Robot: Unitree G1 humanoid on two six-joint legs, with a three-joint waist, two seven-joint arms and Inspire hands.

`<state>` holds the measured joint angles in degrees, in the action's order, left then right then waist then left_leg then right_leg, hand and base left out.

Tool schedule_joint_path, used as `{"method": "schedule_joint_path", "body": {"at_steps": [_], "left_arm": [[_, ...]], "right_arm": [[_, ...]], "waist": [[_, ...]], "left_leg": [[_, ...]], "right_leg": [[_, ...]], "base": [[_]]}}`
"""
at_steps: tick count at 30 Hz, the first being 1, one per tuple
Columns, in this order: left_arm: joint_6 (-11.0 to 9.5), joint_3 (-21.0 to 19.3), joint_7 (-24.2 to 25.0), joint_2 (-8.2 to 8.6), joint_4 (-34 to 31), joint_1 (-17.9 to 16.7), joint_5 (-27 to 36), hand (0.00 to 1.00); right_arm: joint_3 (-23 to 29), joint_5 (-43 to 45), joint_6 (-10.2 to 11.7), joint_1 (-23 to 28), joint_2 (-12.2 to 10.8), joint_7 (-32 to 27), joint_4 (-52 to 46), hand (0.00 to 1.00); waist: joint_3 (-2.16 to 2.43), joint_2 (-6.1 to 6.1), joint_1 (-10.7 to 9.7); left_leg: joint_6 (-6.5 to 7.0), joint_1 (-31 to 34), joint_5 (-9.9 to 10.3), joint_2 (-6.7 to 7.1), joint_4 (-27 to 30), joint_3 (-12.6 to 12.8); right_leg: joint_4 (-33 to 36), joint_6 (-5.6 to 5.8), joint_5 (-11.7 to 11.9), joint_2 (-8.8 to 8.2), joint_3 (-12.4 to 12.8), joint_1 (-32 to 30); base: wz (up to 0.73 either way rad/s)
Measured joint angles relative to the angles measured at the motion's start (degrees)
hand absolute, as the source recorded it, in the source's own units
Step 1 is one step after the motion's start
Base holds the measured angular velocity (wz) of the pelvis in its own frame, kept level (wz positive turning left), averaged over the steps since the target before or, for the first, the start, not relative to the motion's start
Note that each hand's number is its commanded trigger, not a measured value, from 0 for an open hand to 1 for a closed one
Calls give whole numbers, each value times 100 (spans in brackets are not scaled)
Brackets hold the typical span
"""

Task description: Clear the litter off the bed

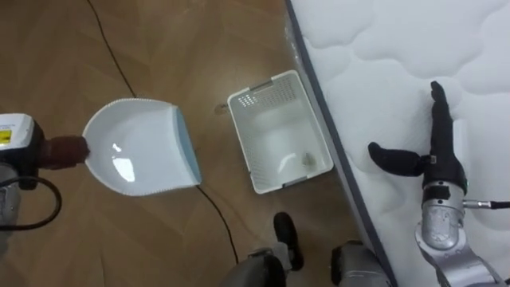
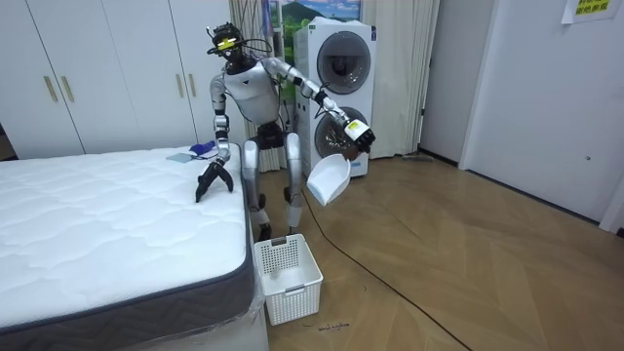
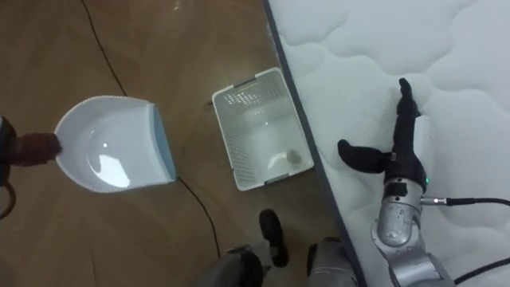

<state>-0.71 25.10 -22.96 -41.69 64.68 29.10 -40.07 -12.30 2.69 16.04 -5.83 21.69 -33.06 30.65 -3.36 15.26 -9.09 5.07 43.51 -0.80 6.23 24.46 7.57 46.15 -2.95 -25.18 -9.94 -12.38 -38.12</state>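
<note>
A white quilted mattress (image 1: 398, 56) runs along my right side. Over its edge my right hand (image 1: 437, 151) is open, fingers straight and thumb spread, low on the cover; in the room view the right hand (image 2: 213, 178) rests on the bed near its side. My left hand (image 1: 25, 151) is shut on the brown handle of a white dustpan (image 1: 139, 147), held out over the wooden floor, pan facing up and with nothing in it. Seen from the room, the dustpan (image 2: 329, 180) hangs from my raised left hand (image 2: 356, 134).
A white plastic basket (image 1: 279, 131) stands on the floor against the bed, with a small scrap in its bottom. A dark cable (image 1: 111, 48) crosses the floor. Blue items (image 2: 200, 149) lie on the bed's far corner. Stacked washing machines (image 2: 341, 88) stand behind me.
</note>
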Motion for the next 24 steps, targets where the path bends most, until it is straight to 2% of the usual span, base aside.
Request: {"method": "schedule_joint_path", "body": {"at_steps": [4, 6, 11, 14, 17, 19, 22, 24], "left_arm": [[-46, -5, -39, -53, -54, 70, 2, 100], [-66, -6, -98, -57, -53, 70, 2, 100], [-89, -6, -177, -57, -51, 70, 3, 100], [-91, -5, -308, -56, -85, -24, 0, 100], [-97, -4, -378, -55, -132, -87, 8, 100], [-104, -5, -475, -50, -204, -92, 10, 100], [-175, -20, -706, -38, -413, -333, -4, 100], [-267, -23, -822, -26, -671, -528, -4, 100]], "right_arm": [[2, 39, 79, 23, -19, 40, 17, 0], [10, 67, 91, 28, -36, 82, 42, 0], [67, 232, 95, 21, -86, 112, 87, 0], [131, 232, 176, 24, -83, 149, 175, 0], [122, 167, 215, 8, -122, 152, 231, 0], [116, 19, 228, -12, -149, 181, 243, 0], [79, -155, 312, -26, -165, 202, 337, 0], [81, -241, 325, 8, -164, 211, 365, 0]], "waist": [[0, 0, -27], [0, 0, -39], [-1, 2, -45], [-3, -1, -56], [-19, -18, -124], [-69, -83, -129], [-124, -158, -138], [-110, -212, -156]], "left_leg": [[3, -1, 2, -16, -13, 56], [26, -2, 17, -54, -9, 176], [32, -18, 23, -63, -20, 183], [31, -72, 22, -57, -49, 171], [36, -204, 28, -38, -73, 184], [35, -319, 79, -55, -52, 258], [23, -508, 301, -130, 143, 351], [-5, -582, 466, -171, 318, 341]], "right_leg": [[-40, -1, 0, 2, -22, 17], [-46, -6, -3, 4, -18, 17], [-50, -10, -12, 4, -5, 18], [-50, -11, -12, -2, -10, 46], [-54, -8, -30, -66, 5, 172], [-38, -1, -41, -68, 86, 242], [-42, 24, -59, 8, 301, 418], [-47, 51, -74, 76, 474, 474]], "base": [[0], [0], [0], [0], [-1], [-21], [-43], [-46]]}}
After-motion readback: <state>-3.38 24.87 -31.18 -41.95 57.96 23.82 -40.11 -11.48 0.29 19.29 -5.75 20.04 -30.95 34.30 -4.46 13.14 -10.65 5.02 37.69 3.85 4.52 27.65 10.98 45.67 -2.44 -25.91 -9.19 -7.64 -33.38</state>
